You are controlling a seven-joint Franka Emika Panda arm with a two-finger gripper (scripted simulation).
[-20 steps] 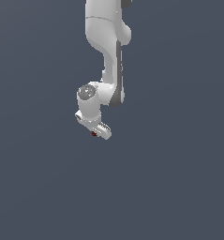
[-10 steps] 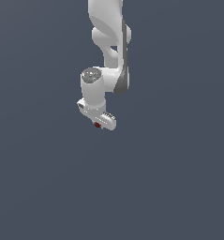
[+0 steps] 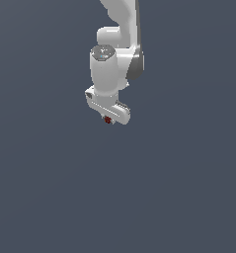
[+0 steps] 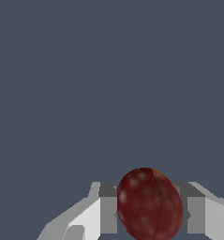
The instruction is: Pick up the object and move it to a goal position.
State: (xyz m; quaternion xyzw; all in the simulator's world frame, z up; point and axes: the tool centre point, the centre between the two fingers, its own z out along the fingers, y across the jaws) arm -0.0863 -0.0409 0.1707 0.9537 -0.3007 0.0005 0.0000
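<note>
The object is a tiny dark red, roughly round blob (image 3: 108, 119) held just under the white hand of the arm in the exterior view. In the wrist view it is a dark red oval (image 4: 149, 204) clamped between the two grey-and-white fingers (image 4: 108, 209). My gripper (image 3: 108, 118) is shut on it and holds it up against the plain grey background, with nothing under it. My gripper shows in the wrist view (image 4: 151, 211) too.
The white arm (image 3: 117, 54) comes down from the top of the exterior view. All around is a plain dark grey surface with no other objects or edges in view.
The arm has moved upward and a little toward the exterior view's right, carrying the red object with it. The grip has not changed.
</note>
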